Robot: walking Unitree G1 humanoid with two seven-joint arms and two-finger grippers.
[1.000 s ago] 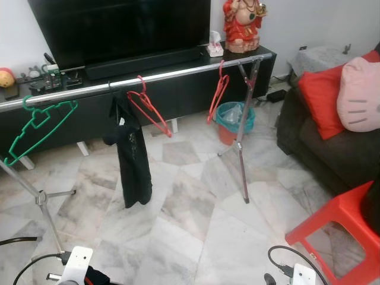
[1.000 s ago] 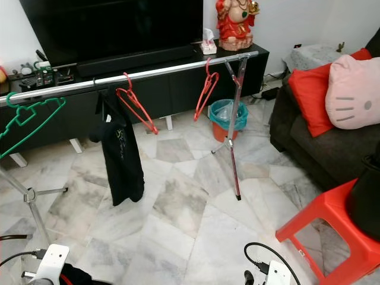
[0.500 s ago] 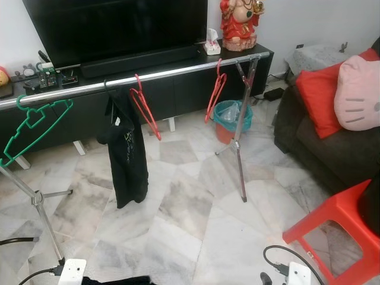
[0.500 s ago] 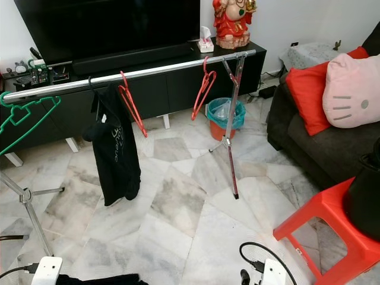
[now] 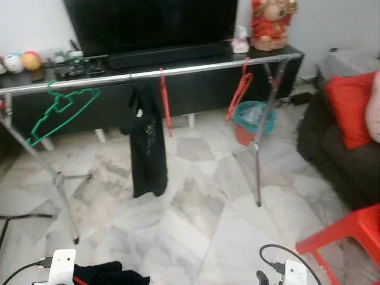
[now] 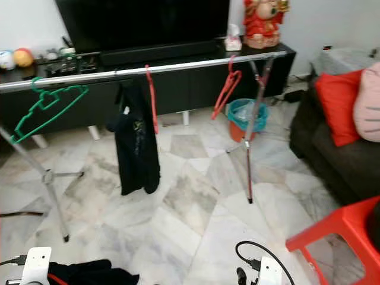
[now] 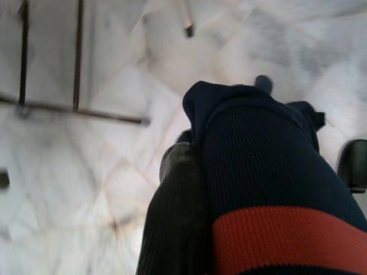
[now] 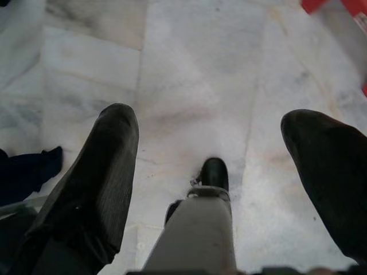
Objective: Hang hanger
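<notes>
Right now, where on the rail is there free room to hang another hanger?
The rail is bare between the green hanger and the black garment, and between the middle red hanger and the end red hanger. Garment and middle hanger crowd together.

My left gripper [image 7: 189,172] clamps ribbed knit cloth [image 7: 258,189]; ahead, a shiny metal rail [image 5: 178,71] over glossy marble floor [image 5: 202,219].

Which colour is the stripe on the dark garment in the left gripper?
Red, on the navy knit garment; clearest in the left wrist view.

Green hanger [image 5: 62,107] — red stool [image 5: 347,234]
</notes>
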